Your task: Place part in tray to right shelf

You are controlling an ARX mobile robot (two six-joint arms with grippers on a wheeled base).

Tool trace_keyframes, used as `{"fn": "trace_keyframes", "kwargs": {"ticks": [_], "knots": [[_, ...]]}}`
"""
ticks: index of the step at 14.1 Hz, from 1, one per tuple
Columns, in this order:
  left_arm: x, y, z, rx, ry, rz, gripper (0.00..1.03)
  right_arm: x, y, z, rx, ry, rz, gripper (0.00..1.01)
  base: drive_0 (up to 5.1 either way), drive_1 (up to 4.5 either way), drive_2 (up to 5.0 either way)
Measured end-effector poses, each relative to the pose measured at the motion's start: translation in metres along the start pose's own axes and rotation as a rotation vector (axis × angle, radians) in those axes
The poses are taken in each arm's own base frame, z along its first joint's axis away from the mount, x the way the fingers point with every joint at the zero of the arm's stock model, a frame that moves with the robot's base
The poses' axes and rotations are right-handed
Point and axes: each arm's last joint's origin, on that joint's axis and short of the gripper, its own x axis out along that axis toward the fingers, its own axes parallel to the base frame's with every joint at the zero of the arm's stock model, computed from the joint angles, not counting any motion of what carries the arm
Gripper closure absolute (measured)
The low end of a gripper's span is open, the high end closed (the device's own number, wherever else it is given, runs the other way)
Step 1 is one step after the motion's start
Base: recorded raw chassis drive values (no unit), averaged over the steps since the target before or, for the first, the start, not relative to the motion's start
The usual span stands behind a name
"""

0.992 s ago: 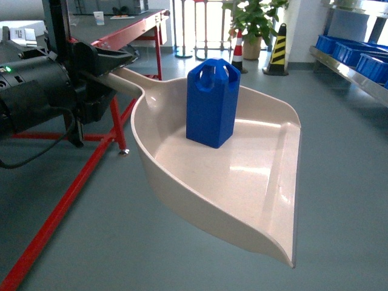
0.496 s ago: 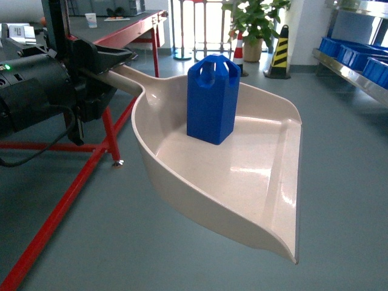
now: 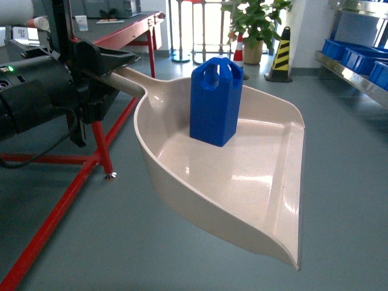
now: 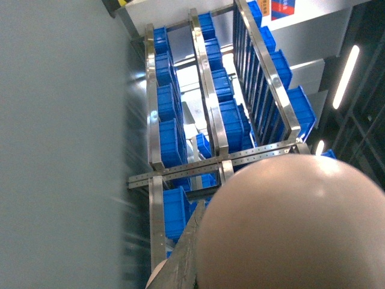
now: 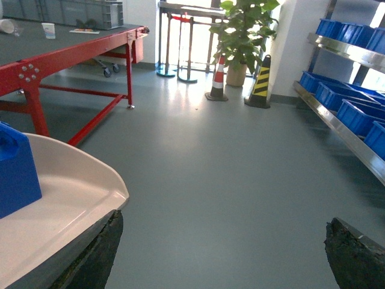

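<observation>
- Grey-green workshop floor all around, red-framed table off to the left, potted plant and striped cone at the back.
- Holding the cream tray out in mid-air by its long handle, left gripper clamped on that handle at the left of the head view.
- Standing upright on the tray's floor, toward the back wall: the blue part, loop handle on top, resting free with nothing pinning it.
- Right gripper empty, its two dark fingers spread wide at the bottom of its own wrist view, tray edge just beside the left finger.
- Right shelf well apart at the far right, steel rails loaded with blue crates; same rack filling the left wrist view beyond the tray's rounded underside.
- Looks like the carrying stretch, well short of delivery.
- Best kept level or tipped slightly back toward the handle, so the open front edge never becomes a slide.
- Smooth turning and gentle braking called for: tall block, slick plastic, likely to topple or skate on a jerk.
- Worth lining the open front up with a free crate or rail before any tilting.
</observation>
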Motion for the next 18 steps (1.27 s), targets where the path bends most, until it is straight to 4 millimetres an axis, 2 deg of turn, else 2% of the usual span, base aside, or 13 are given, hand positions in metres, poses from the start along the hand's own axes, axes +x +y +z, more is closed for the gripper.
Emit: {"fn": "trace_keyframes", "kwargs": {"ticks": [18], "knots": [[-0.0001,0.0,0.0,0.0,0.0,0.0,0.89,0.0,0.0,0.0001,0.0,-0.001,0.0,0.03,0.0,4.11,-4.1]]}}
